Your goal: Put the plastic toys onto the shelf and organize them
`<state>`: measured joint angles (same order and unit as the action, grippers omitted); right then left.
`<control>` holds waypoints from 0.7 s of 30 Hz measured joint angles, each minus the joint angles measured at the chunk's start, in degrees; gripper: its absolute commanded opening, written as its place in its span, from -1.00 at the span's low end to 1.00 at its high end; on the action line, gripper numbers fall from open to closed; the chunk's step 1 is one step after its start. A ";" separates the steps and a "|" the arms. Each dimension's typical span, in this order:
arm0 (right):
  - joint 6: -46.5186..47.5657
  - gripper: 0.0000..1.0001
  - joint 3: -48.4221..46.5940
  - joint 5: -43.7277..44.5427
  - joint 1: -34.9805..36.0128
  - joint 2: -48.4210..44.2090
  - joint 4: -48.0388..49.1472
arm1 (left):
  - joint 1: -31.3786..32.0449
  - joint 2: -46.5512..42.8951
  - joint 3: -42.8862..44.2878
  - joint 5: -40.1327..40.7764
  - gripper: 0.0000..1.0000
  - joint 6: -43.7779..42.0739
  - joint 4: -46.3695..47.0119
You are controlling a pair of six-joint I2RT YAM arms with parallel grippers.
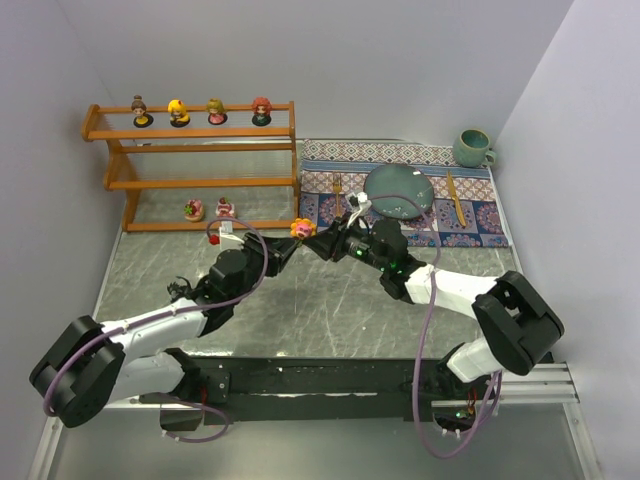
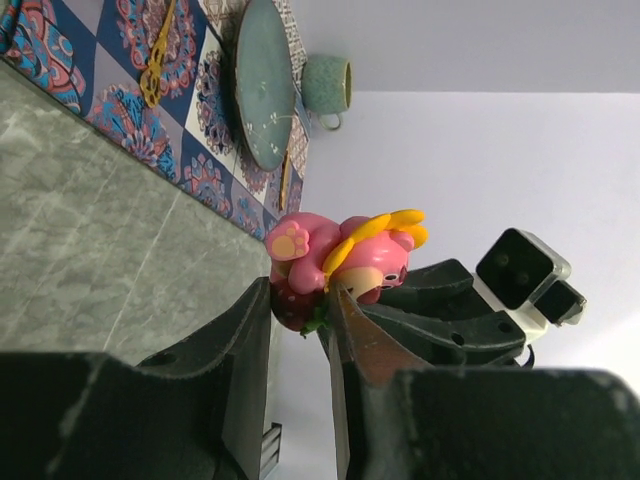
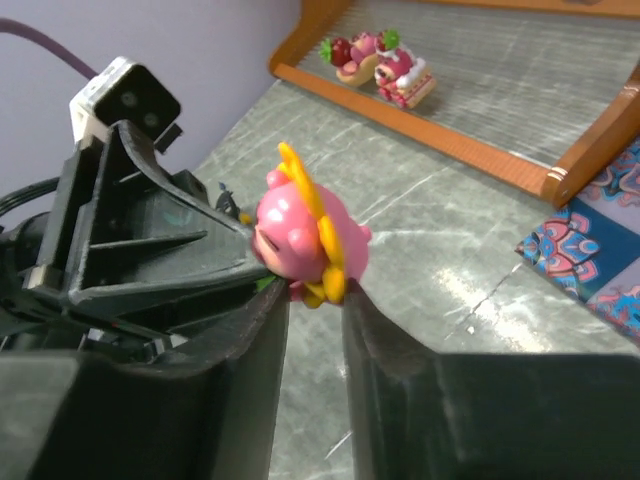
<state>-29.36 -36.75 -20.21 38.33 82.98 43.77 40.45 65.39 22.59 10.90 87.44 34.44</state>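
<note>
Left wrist: left claw (image 2: 300, 295) pinches round pink yellow-petalled toy (image 2: 330, 255); unclear whether right claw (image 3: 315, 298) grips it

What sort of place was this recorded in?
Probably a staged robot test cell, not a real home: bare white walls box in a tabletop holding a wooden shelf with toy figurines and a patterned placemat set with a plate.

On grey marbled tabletop (image 1: 330, 310), far right: rectangular blue-and-red patterned placemat (image 1: 480, 215). Upon it, round teal ceramic plate (image 1: 398, 190), flanked by gold metal fork (image 1: 337, 190) at left and gold knife (image 1: 454, 200) at right. At the mat's far right corner, teal glazed mug (image 1: 472, 148), upright, handle rightward.
</note>
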 measured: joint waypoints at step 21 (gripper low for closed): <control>6.69 -1.00 -0.85 -1.53 0.17 -0.66 -6.38 | 0.37 -5.81 3.19 -1.79 0.78 -11.15 -12.59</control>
<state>-22.68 -37.60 -21.74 38.50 82.32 37.39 40.82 59.57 25.78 9.10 76.29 21.85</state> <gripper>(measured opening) 0.024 0.751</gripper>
